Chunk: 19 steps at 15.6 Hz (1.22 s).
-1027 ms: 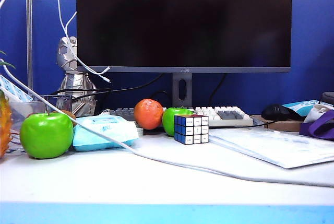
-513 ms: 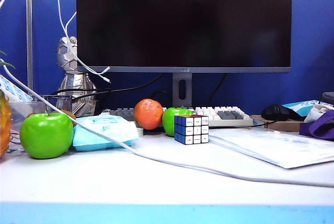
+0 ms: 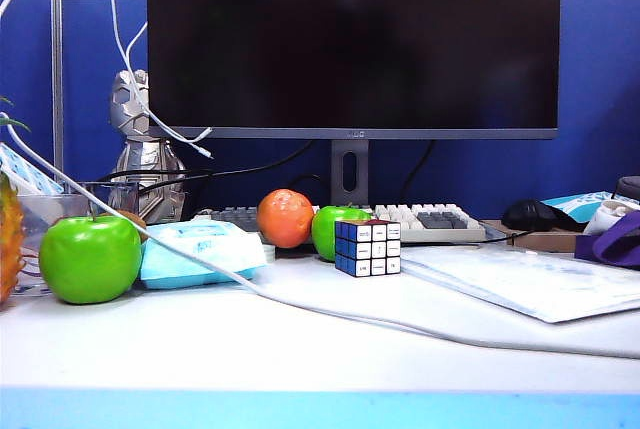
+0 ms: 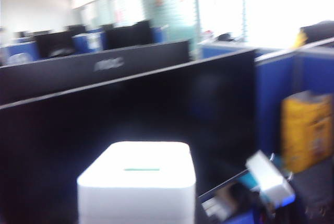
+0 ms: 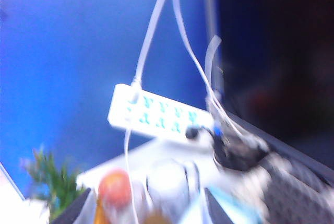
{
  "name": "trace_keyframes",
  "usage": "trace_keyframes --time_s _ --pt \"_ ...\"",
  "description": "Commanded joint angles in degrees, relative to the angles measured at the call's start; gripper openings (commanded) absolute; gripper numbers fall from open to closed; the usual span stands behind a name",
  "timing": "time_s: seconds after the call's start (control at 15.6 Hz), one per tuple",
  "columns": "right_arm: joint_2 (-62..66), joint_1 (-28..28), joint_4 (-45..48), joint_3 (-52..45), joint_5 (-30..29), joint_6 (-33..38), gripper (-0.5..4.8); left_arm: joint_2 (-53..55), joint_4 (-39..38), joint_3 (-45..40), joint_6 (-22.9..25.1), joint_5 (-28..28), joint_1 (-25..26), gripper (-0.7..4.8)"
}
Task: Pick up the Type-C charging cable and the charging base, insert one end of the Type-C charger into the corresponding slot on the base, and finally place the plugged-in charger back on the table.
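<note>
White table [image 3: 300,349] up front with a thick cord [image 3: 330,317] across it, and the puzzle cube [image 3: 367,247] a bit further back. The Type-C charging cable [image 3: 128,69] dangled in the air by the left edge of the monitor [image 3: 350,39], plug end loose. The left gripper had the charging base [image 4: 138,182] clamped up near the monitor's top, its fingers hidden by the block. The right gripper [image 5: 147,211] hung half open with nothing in it, over the desk clutter, facing a power strip [image 5: 156,114] on the blue partition.
</note>
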Motion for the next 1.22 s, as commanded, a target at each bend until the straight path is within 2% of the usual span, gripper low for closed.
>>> trace_keyframes --time_s 0.06,0.19,0.45,0.58,0.71,0.96,1.22 --pt "7.1 0.7 0.9 8.5 2.8 0.0 2.66 -0.3 -0.3 0.3 3.4 -5.8 0.0 -0.06" --pt "16.3 1.1 1.0 16.9 4.0 -0.4 3.2 -0.4 -0.4 0.3 4.4 -9.5 0.0 -0.06" --pt "30.1 3.0 1.4 28.8 5.1 1.0 3.21 -0.4 -0.4 0.3 7.1 -16.9 0.0 -0.06" --pt "35.7 4.4 1.3 33.6 5.4 1.3 3.21 -0.3 -1.2 0.3 8.9 -17.0 0.0 -0.06" --pt "41.1 5.7 1.4 37.4 8.2 1.7 3.21 -0.3 -2.1 0.3 9.4 -17.4 0.0 -0.06" --pt "47.2 6.3 7.9 38.4 15.6 5.8 3.21 -0.4 -3.3 0.3 9.4 -17.4 0.0 -0.06" --pt "52.1 6.4 12.4 42.0 17.1 9.7 3.2 -0.4 -6.2 0.3 9.4 -17.4 0.0 -0.06"
